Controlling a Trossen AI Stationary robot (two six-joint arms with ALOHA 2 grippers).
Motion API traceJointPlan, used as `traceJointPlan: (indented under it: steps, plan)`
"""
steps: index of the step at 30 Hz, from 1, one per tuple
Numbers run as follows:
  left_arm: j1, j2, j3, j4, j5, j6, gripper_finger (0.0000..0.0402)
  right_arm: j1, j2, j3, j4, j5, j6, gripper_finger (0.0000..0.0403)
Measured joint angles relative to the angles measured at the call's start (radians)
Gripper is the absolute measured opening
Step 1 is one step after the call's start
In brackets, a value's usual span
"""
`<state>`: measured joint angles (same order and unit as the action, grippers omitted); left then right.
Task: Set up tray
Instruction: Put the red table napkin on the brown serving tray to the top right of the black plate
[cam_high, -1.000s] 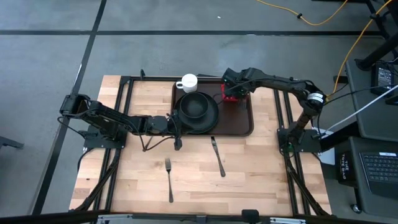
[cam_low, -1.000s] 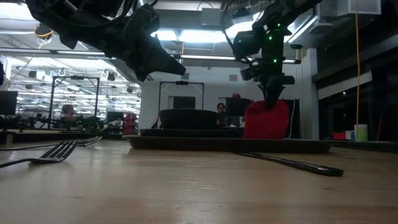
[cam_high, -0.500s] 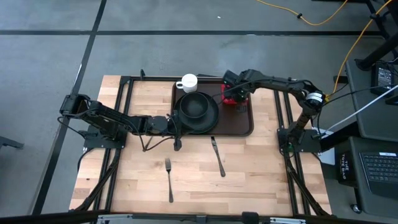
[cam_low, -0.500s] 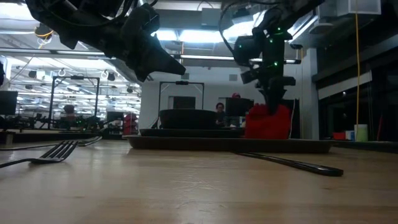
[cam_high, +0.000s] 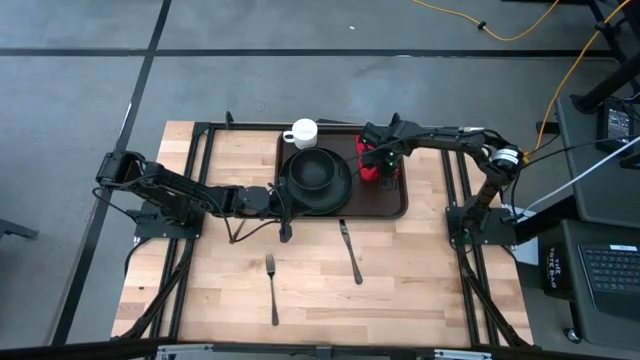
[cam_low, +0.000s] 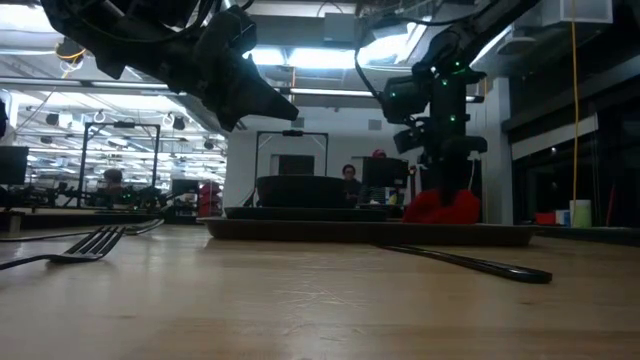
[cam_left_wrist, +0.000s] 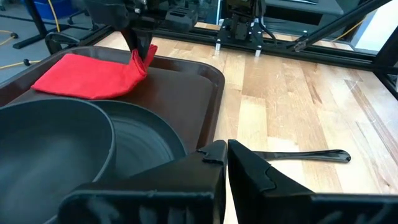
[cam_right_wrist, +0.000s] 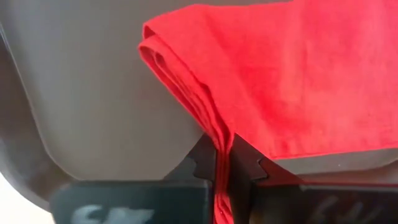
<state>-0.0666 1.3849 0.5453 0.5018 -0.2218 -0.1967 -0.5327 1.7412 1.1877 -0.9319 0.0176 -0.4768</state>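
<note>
The dark brown tray (cam_high: 388, 203) lies at the table's far middle. On its left half stands a black plate (cam_high: 318, 178) with a black bowl on it. A white cup (cam_high: 301, 132) stands at its far left corner. A red napkin (cam_high: 372, 173) lies on the tray's right half, and my right gripper (cam_high: 383, 168) is shut on it from above. My left gripper (cam_left_wrist: 225, 158) is shut with nothing in it and hovers by the plate's near rim, raised off the table in the low view. My right gripper pinches a folded edge (cam_right_wrist: 219, 138) of the napkin, several layers thick, between its two fingers. The fingers point down from above. That corner (cam_left_wrist: 144, 57) stands raised, while the remaining cloth (cam_left_wrist: 87, 76) lies spread on the tray floor.
A knife (cam_high: 350, 251) lies on the wood just in front of the tray. A fork (cam_high: 272, 288) lies nearer the front edge. Bare wood shows to the left and right of both. Black frame rails run along both sides of the table.
My right gripper has sunk and come a little toward the table's near edge, still shut on the napkin. The napkin, which hung bunched below the fingers, now lies slumped and spread on the tray, with only the pinched corner up.
</note>
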Motion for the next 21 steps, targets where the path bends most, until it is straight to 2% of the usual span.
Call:
traceJointPlan:
  steps: [5, 10, 21]
  plan:
    - [0.000, 0.000, 0.000, 0.000, 0.000, 0.000, 0.0010, 0.000, 0.000, 0.000, 0.022, -0.005, 0.004, 0.0018]
    - [0.000, 0.000, 0.000, 0.000, 0.000, 0.000, 0.0008, -0.001, 0.000, 0.000, 0.034, -0.053, 0.003, 0.0018]
    - [0.000, 0.000, 0.000, 0.000, 0.000, 0.000, 0.0006, -0.001, -0.001, -0.010, 0.064, -0.057, 0.027, 0.0018]
